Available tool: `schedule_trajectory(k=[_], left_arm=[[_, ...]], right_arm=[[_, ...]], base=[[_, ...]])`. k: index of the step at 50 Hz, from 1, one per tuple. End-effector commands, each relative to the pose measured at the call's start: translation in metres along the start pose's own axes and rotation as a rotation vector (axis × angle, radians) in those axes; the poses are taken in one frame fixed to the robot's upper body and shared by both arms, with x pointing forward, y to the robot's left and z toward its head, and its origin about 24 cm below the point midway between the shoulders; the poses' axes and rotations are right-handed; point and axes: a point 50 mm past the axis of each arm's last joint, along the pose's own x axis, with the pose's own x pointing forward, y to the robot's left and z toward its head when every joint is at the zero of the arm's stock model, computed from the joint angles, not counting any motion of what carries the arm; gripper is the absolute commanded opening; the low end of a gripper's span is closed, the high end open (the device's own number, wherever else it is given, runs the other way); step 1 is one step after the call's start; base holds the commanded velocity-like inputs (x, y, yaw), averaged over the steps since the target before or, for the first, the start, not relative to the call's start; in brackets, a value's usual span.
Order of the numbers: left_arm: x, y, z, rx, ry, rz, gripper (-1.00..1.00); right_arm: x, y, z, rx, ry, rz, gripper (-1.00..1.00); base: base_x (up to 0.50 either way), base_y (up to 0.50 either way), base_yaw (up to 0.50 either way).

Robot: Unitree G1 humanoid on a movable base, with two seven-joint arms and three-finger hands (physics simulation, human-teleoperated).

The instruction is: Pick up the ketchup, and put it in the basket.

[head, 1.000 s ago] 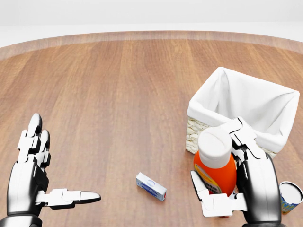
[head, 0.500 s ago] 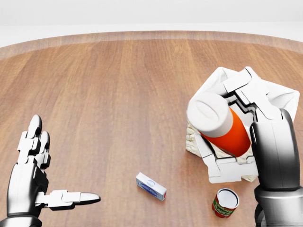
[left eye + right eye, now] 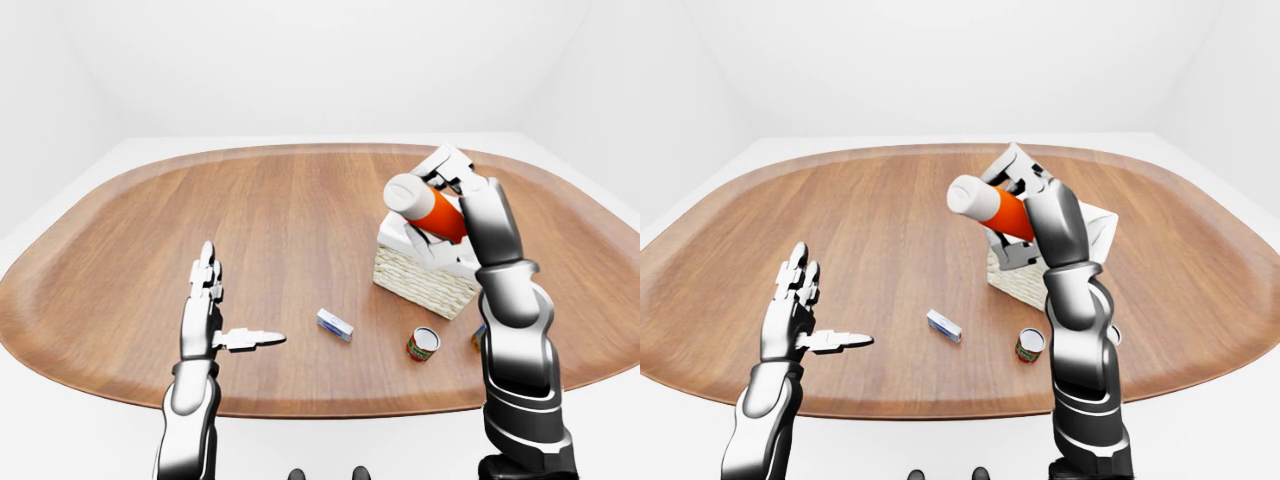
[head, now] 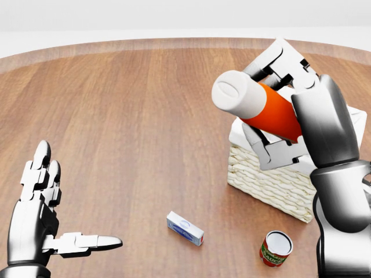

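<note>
Nearest of all, low at the left of the head view, the left hand (image 4: 43,217) hangs over the wooden table (image 4: 133,116) with its fingers spread wide, two pointing up the picture and the thumb sticking out to the right. It grips nothing and touches nothing.

A little further in, a small blue and white box (image 4: 185,227) lies flat on the wood, near the bottom middle of that view. To its right stands a small can (image 4: 276,248) with a red and green label and a pale top, upright, apart from the box and just below the basket's near corner.

Beyond the can sits the basket (image 4: 266,179), woven and pale, lined with white cloth that folds over its rim. Much of its opening is hidden by the arm and hand.

In front of it, the right hand (image 4: 284,110) is closed round the ketchup (image 4: 272,113), fingers wrapped about the orange-red body from both sides. The bottle is tipped well over, almost lying on its side, its broad white cap aimed toward the upper left of the head view. It is held up in the air in front of the basket, clear of the table and, as far as I can see, not touching the cloth.

Past that, bare wood runs to the table's curved edge, then white floor and walls.
</note>
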Motion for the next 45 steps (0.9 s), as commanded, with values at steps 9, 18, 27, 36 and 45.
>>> schedule_trajectory(k=[9, 18, 27, 36, 45], left_arm=[[0.001, 0.002, 0.000, -0.002, -0.001, 0.005, 1.00], [0.001, 0.002, 0.000, -0.002, -0.003, 0.006, 1.00], [0.002, 0.002, 0.000, -0.005, -0.003, 0.007, 1.00], [0.002, 0.003, 0.001, -0.006, -0.004, 0.007, 1.00], [0.000, 0.003, 0.004, -0.009, -0.007, 0.007, 1.00]], right_arm=[[0.048, -0.012, -0.043, -0.171, 0.148, 0.063, -1.00], [0.063, -0.017, -0.062, -0.241, 0.230, 0.089, -1.00], [0.080, -0.031, -0.073, -0.350, 0.296, 0.122, -1.00], [0.084, -0.033, -0.090, -0.463, 0.387, 0.189, -1.00], [0.085, -0.032, -0.102, -0.510, 0.452, 0.239, -1.00]], base=[[0.00, 0.00, 0.00], [0.00, 0.00, 0.00], [0.00, 0.00, 0.00], [0.00, 0.00, 0.00], [0.00, 0.00, 0.00]])
